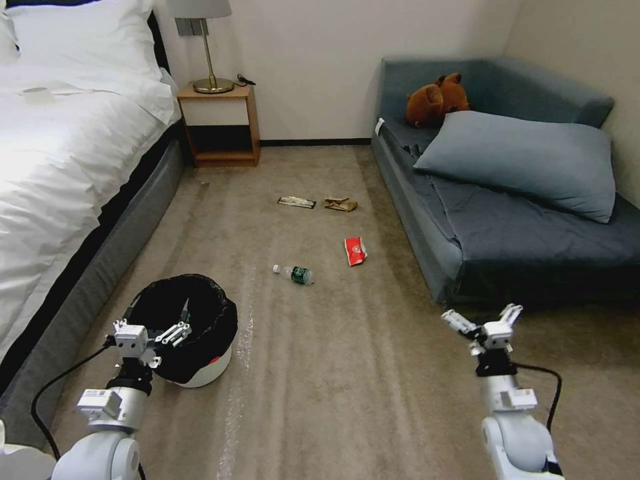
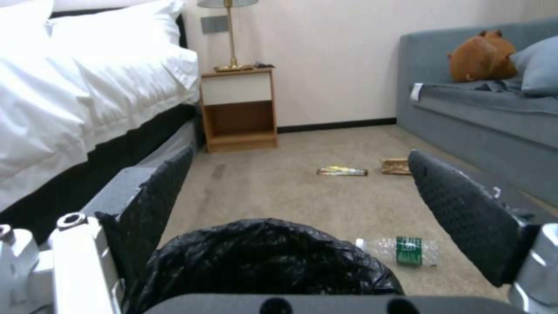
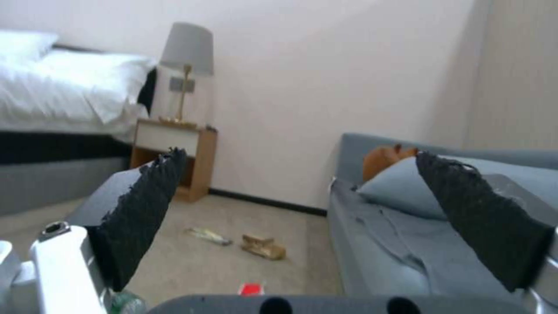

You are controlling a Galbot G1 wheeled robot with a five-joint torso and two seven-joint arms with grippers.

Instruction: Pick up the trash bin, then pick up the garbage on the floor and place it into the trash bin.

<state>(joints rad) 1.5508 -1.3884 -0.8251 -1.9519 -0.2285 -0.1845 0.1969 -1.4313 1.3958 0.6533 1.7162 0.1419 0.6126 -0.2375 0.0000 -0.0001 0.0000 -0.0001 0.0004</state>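
Trash bin: small, round, white; crinkly black bag lining it and spilling over the rim; upright on the carpet beside the bed, at the robot's left front.
Bottle: clear plastic, green label, white cap; lying on its side mid-floor, ahead of the bin and to its right.
Red-white wrapper: crumpled, on the carpet just beyond the bottle, nearer the sofa.
Brown paper bag: crushed, farther off, toward the back wall.
Dark yellow-green wrapper: flat, just beside the paper bag, on its bed side.
Left gripper: above the bin's near rim, fingers spread apart over the black bag, nothing held; in the left wrist view, both dark pads flank the bag's mouth.
Right gripper: raised above bare carpet near the sofa's front corner, well apart from the litter; jaws wide open, empty.
Floor: beige short-pile carpet, faint streaks running lengthwise.
Bed: white duvet and pillows, grey base, along the left.
Nightstand: wooden, open shelf, brass lamp on top, against the back wall.
Sofa: blue-grey, along the right; grey pillow and brown plush toy on it.
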